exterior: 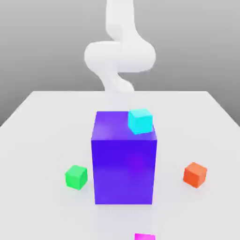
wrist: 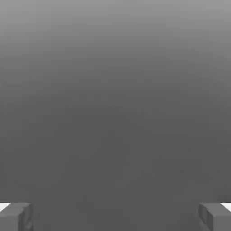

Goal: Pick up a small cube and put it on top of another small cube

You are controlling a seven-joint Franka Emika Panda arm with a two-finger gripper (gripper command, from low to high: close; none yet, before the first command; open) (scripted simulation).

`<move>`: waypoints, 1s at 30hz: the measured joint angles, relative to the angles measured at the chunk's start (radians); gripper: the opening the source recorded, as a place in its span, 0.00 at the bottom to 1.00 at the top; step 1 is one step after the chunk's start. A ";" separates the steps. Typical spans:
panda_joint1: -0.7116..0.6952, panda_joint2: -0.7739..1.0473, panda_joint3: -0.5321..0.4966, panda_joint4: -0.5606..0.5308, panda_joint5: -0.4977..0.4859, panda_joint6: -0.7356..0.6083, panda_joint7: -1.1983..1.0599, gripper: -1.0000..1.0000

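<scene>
The small magenta-pink cube (exterior: 144,236) lies on the white table at the near edge of the exterior view, partly cut off by the picture's border. The small green cube (exterior: 76,176) rests on the table toward the exterior view's left, beside the big purple block. In the hand view my gripper (wrist: 115,216) is open, its two grey fingertips (wrist: 16,215) far apart with nothing between them and only plain grey background ahead. The white arm (exterior: 119,56) rises behind the purple block.
A big purple-blue block (exterior: 124,159) stands mid-table with a small cyan cube (exterior: 140,121) on its top near right corner. A small orange-red cube (exterior: 195,174) sits at the exterior view's right. The white table (exterior: 42,131) spreads around them.
</scene>
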 joint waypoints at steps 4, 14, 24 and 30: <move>-0.013 0.151 0.025 0.005 -0.016 0.043 0.035 0.50; -0.032 0.514 0.073 0.016 -0.061 0.146 0.125 0.50; -0.016 0.875 0.086 0.028 -0.090 0.250 0.203 0.50; -0.002 1.090 0.089 0.037 -0.081 0.323 0.229 0.50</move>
